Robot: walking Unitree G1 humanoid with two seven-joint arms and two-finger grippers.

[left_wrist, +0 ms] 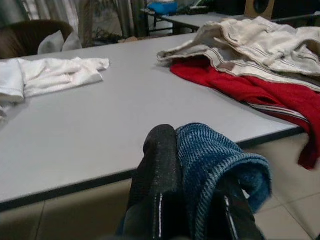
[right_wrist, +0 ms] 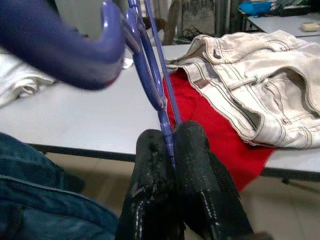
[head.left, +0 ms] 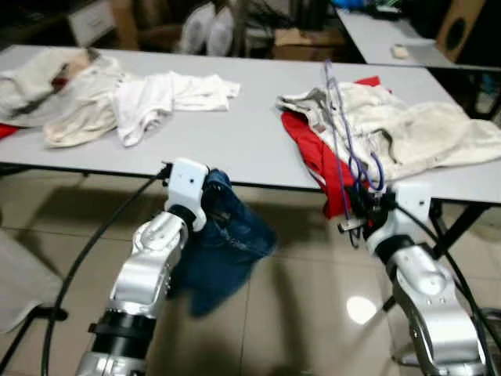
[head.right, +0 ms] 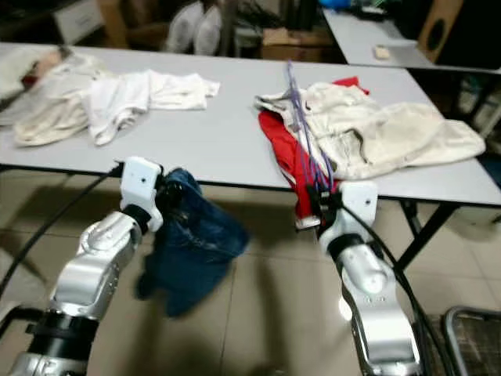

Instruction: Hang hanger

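My right gripper [head.left: 362, 205] is shut on a purple wire hanger [head.left: 338, 125] that stands up over the table's near edge, its hook end close in the right wrist view [right_wrist: 150, 75]. Between the black fingers [right_wrist: 195, 160] runs the hanger's thin wire. My left gripper [head.left: 210, 194] is shut on a dark blue denim garment [head.left: 227, 251], which droops below the table edge toward the floor. The left wrist view has the denim [left_wrist: 210, 160] pinched between the fingers [left_wrist: 160, 170].
A long grey table [head.left: 235, 133] stretches ahead. Cream jeans [head.left: 415, 129] lie over a red garment [head.left: 313, 157] at its right; white and cream clothes [head.left: 117, 98] lie at its left. A second table [head.left: 376, 31] stands behind. Tiled floor lies below.
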